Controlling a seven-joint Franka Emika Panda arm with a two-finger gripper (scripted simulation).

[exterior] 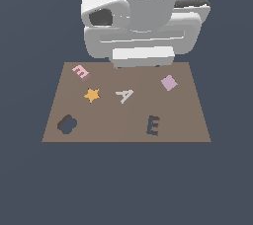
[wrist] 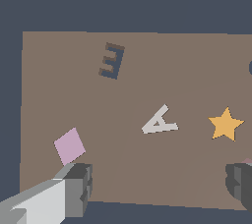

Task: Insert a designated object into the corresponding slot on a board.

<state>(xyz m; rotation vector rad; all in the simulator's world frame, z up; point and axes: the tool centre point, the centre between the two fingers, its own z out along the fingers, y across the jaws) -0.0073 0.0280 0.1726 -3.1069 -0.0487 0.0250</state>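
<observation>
The pink E-shaped block (exterior: 80, 72) lies on the brown board (exterior: 113, 125) near its far corner at the exterior view's left. The dark E-shaped slot (exterior: 153, 126) is cut into the board's near part, toward the exterior view's right, and also shows in the wrist view as slot (wrist: 111, 61). My gripper (wrist: 160, 186) hangs above the board's far edge, open, with nothing between its fingers (wrist: 78, 188). A sliver of pink (wrist: 247, 160) peeks out beside the other finger. In the exterior view the arm's body hides the fingers.
An orange star (exterior: 92, 94), a pale grey letter A (exterior: 125, 95) and a flat lilac square (exterior: 169, 82) lie on the board. A dark cloud-shaped cutout (exterior: 66, 124) sits near the front corner at the exterior view's left. Around the board is plain dark floor.
</observation>
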